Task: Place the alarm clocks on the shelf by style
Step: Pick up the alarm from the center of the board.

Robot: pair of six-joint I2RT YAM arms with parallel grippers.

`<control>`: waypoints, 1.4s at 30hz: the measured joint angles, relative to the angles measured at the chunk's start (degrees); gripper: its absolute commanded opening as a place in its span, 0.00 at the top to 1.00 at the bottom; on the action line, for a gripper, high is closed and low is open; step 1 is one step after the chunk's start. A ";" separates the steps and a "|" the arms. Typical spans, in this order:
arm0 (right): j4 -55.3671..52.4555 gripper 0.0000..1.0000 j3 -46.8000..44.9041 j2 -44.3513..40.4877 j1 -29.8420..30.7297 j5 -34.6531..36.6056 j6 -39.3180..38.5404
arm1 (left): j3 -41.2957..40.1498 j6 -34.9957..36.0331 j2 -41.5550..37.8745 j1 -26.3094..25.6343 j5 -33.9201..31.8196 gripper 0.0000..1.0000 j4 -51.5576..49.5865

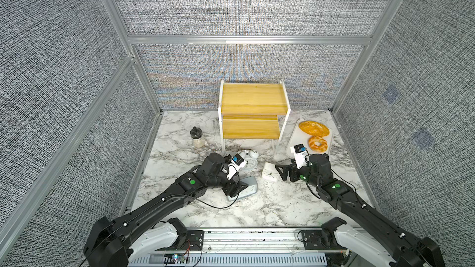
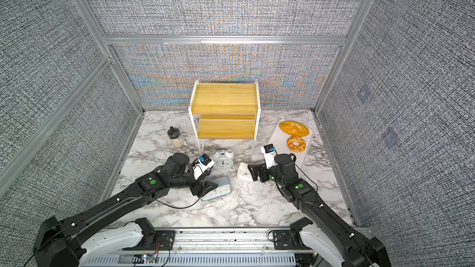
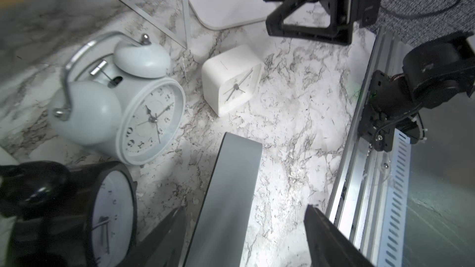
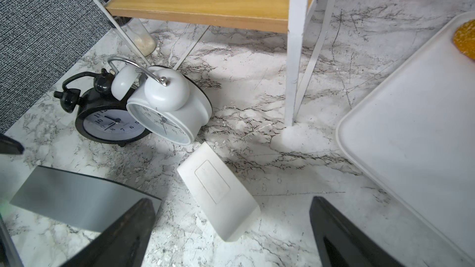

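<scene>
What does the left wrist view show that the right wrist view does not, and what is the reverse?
Only the left wrist view shows the dial of the small white square clock, the open right gripper and the metal rail at the table's front. Only the right wrist view shows the jar with a black lid, and that clock's back. Both show the white twin-bell clock, the black twin-bell clock, the grey-blue clock, the white tray and legs of the shelf.

On marble counter (image 1: pixel 270 201), white tray (image 1: pixel 298 139) carrying oval loaf (image 1: pixel 314 128) and ring bread (image 1: pixel 318 144); black-lidded jar (image 1: pixel 197 137) well apart.
</scene>
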 measured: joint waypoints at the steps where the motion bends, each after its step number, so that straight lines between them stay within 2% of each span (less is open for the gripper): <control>1: 0.00 0.01 0.00 -0.24 0.04 0.09 0.00 | 0.52 0.50 0.96 -0.48 -0.55 0.27 -0.87; 7: 0.00 0.01 0.00 -1.55 0.04 1.49 0.00 | 2.95 2.19 5.66 -2.91 -4.59 0.27 -4.31; 15: -0.02 0.01 0.00 -1.95 0.07 1.53 0.00 | 4.09 3.91 9.35 -3.34 -9.86 0.27 -6.58; 23: -0.07 0.01 0.00 -1.90 0.09 1.88 0.00 | 6.38 5.35 13.03 -3.43 -9.90 0.47 -7.41; 31: -0.07 0.01 -0.02 -1.40 0.09 2.73 0.00 | 8.26 6.38 15.78 -3.61 -8.83 0.48 -9.38; 38: -0.07 0.01 -0.02 -0.94 0.13 2.73 0.00 | 8.81 6.56 16.24 -3.63 -8.81 0.67 -10.10; 42: -0.04 0.01 -0.04 -0.92 0.13 2.49 -0.02 | 9.84 6.58 16.24 -3.72 -8.96 0.68 -12.04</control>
